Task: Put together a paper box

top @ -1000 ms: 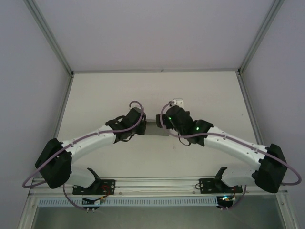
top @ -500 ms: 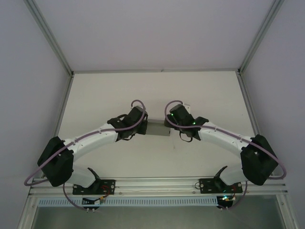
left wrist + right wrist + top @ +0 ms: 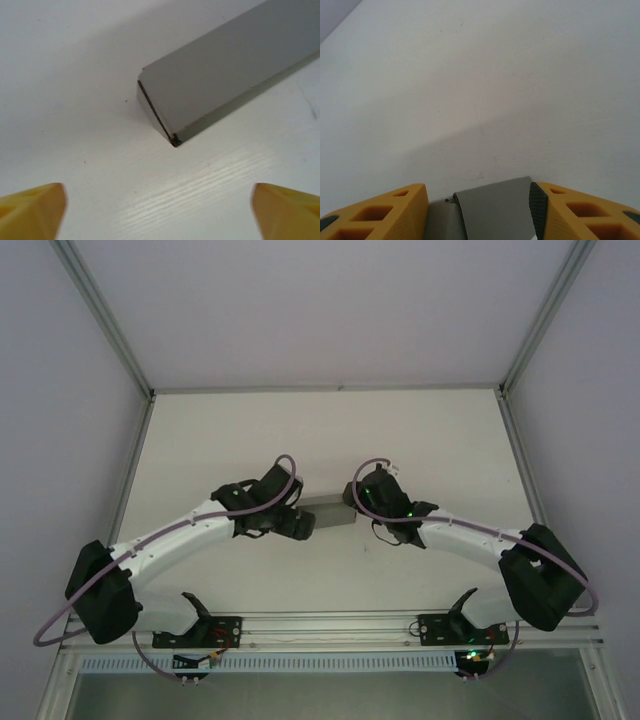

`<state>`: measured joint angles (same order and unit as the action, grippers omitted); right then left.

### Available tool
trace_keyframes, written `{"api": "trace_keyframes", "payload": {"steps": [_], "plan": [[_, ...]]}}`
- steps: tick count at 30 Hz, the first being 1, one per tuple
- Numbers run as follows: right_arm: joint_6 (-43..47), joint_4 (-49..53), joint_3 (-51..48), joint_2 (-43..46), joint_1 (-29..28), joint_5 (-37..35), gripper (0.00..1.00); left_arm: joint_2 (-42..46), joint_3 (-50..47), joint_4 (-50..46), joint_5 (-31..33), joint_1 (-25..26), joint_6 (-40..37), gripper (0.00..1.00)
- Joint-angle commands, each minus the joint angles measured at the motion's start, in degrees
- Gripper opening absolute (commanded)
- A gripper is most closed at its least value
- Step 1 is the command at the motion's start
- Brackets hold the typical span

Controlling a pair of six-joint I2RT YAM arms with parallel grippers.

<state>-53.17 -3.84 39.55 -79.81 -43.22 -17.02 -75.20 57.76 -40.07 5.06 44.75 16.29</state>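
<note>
The paper box (image 3: 328, 512) is a small shallow closed grey box lying on the white table between my two grippers. My left gripper (image 3: 298, 523) stands just off its left end. In the left wrist view the box's corner (image 3: 220, 85) lies ahead of the wide-open left gripper (image 3: 159, 212), whose yellow fingertips (image 3: 31, 211) have only bare table between them. My right gripper (image 3: 362, 502) is at the box's right end. In the right wrist view the right gripper (image 3: 477, 200) has the box (image 3: 492, 212) between its fingers, the black pad (image 3: 538, 207) against one side and the other finger against the opposite side.
The white table (image 3: 320, 430) is bounded by a metal frame rail (image 3: 325, 390) at the back, with grey walls on both sides. The arm bases (image 3: 210, 628) sit on the rail at the near edge.
My left gripper has opened, let go of the box's left end and drawn back a little. My right gripper has closed in on the right end. The box now lies slightly turned.
</note>
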Motion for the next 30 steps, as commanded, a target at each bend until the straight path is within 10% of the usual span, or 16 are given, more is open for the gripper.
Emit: {"api": "trace_keyframes", "payload": {"steps": [1,13,30], "plan": [[2.6,9.8,-7.2,-4.5,-1.3,3.0,0.55,1.3,3.2,-2.2,-3.3,-1.2,3.1,1.00],[10.1,1.8,-10.8,-5.0,-1.4,3.0,0.52,-6.2,-3.1,14.2,-19.5,-12.9,12.6,0.89],[23.9,-24.3,-21.6,-9.9,-1.4,11.6,0.36,-7.1,-26.5,41.3,-26.9,-17.4,19.4,0.18]]}}
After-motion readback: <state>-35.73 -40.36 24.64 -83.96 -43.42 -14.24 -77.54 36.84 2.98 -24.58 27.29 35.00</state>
